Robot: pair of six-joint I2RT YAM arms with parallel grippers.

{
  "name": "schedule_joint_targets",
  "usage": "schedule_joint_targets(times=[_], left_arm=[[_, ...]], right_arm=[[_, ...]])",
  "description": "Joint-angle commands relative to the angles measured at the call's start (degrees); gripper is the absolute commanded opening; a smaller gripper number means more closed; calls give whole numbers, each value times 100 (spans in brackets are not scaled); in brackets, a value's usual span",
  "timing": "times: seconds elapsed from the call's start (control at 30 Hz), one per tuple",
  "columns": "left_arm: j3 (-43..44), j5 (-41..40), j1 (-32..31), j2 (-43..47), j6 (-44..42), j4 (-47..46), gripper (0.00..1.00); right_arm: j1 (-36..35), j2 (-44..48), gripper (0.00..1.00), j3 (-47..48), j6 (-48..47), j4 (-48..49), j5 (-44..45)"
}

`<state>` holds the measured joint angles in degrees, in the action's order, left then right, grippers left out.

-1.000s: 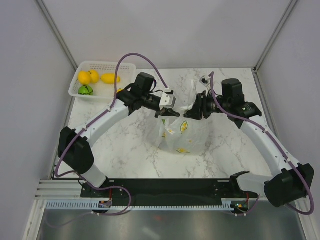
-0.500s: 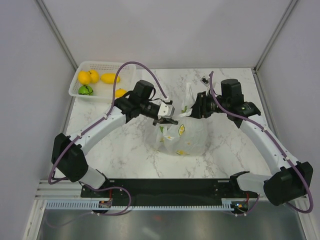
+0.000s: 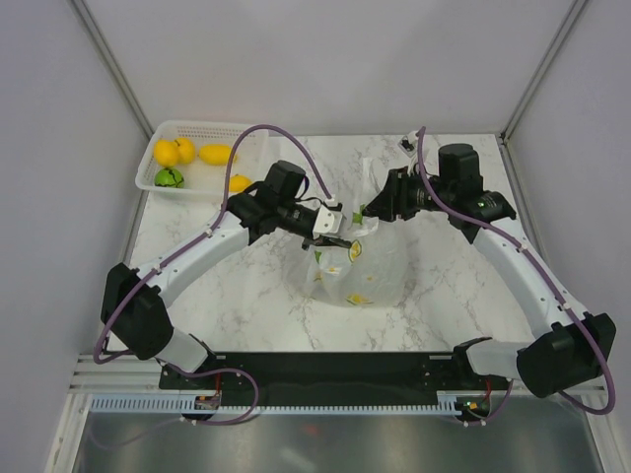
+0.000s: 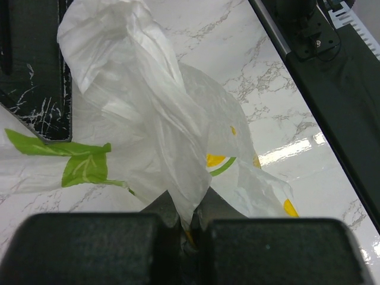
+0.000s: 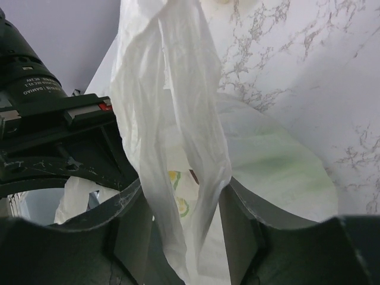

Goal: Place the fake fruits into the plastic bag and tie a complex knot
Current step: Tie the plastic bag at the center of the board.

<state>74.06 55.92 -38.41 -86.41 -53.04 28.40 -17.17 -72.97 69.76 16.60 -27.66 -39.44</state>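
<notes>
At mid-table from above, shows plastic bag (image 3: 363, 268) bulging on marble table (image 3: 246, 296), left gripper (image 3: 345, 232) and right gripper (image 3: 373, 209) meeting at its gathered top, fake fruits (image 3: 217, 154) lying in white basket (image 3: 212, 124) at far-left corner. Close at left wrist, shows jaws pressed together, pinching twisted strip (image 4: 172, 136) of bag film. Close at right wrist, shows jaws spread, handle loop (image 5: 172, 119) hanging between them.
</notes>
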Motion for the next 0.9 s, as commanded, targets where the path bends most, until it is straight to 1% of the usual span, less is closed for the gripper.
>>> schedule_joint_targets(times=[0.0, 0.1, 0.17, 0.2, 0.4, 0.67, 0.87], left_arm=[[178, -116, -61, -7, -295, 104, 2], [275, -204, -52, -60, -321, 156, 2], [293, -204, -52, -86, -321, 166, 2], [328, -204, -52, -104, -330, 192, 2], [433, -169, -52, -201, -260, 244, 2], [627, -248, -43, -289, -198, 446, 2], [750, -415, -26, -315, -137, 561, 2]], right_arm=[[38, -68, 54, 197, 115, 313, -458], [38, -7, 67, 48, 291, 585, -670], [29, 20, 70, -14, 431, 770, -836], [29, 20, 73, -58, 554, 919, -976], [29, -24, 85, -59, 730, 1201, -1329], [29, 107, 85, -365, 564, 1228, -1584], [29, 292, 87, -568, 441, 1176, -1654]])
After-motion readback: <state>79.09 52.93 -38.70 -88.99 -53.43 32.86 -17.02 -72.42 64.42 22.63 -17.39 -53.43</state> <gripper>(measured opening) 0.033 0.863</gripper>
